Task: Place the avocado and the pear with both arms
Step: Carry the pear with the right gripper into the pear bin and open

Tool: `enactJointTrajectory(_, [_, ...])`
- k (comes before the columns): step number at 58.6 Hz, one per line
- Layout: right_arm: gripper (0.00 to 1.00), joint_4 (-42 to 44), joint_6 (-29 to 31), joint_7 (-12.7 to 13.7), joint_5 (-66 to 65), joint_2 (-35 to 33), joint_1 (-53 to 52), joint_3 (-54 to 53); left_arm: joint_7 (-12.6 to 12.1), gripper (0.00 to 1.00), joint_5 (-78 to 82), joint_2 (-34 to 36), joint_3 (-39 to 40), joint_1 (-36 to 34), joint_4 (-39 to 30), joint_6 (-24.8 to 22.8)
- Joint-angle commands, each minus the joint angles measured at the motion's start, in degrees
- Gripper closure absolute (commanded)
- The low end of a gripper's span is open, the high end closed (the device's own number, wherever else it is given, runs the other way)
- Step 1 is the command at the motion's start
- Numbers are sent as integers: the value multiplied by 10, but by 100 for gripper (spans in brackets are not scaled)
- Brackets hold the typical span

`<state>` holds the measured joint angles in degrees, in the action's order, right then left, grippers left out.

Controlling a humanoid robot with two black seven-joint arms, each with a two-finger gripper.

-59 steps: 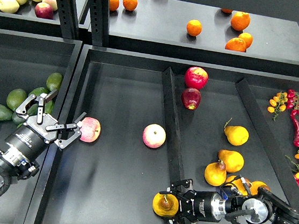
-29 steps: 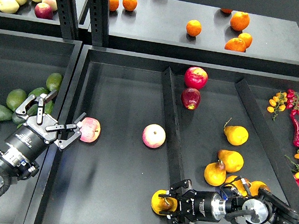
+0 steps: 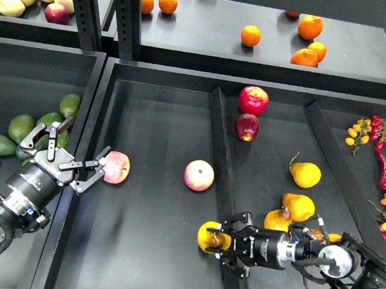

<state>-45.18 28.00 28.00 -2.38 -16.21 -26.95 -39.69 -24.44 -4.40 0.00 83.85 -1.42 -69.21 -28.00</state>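
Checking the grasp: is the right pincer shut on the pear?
Yes: the right pincer has its fingers on both sides of the pear.

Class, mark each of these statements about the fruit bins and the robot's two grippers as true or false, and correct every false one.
1. The right gripper is shut on a pear. True.
2. The left gripper holds an avocado. False: its fingers are spread open and empty, above the avocados in the left bin.
3. Two pink apples lie in the middle compartment. True.
4. The held pear is over the compartment with the other pears. False: it is just left of the divider, over the middle compartment; the loose pears lie to the right of it.
5. The oranges are on the back shelf. True.
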Motion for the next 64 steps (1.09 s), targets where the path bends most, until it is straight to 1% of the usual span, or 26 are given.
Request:
enactJointTrajectory(1, [84, -22, 0, 0, 1, -15, 1, -56, -1, 1, 0, 0, -1, 5, -1, 0])
enactJointTrajectory(12, [84, -35, 0, 0, 1, -58, 1, -101, -1, 1, 0, 0, -2, 7, -1, 0])
enactJointTrajectory(14, [84, -33, 0, 0, 0, -69, 1, -101, -1, 1, 0, 0, -3, 6, -1, 0])
enactJointTrajectory(15, [84, -30, 0, 0, 0, -94, 4, -98, -1, 1, 0, 0, -4, 6, -1, 0])
enactJointTrajectory(18, [84, -30, 0, 0, 0, -116, 8, -93, -1, 1, 0, 0, -4, 7, -1, 0])
enactJointTrajectory(34, [83, -42, 0, 0, -4, -186, 65, -58, -2, 1, 0, 0, -4, 6, -1, 0])
enactJointTrajectory(48, [82, -63, 0, 0, -4, -218, 101, -21, -2, 1, 0, 0, -4, 7, -1, 0])
enactJointTrajectory(64, [80, -48, 0, 0, -9, -213, 122, -14, -2, 1, 0, 0, -4, 7, -1, 0])
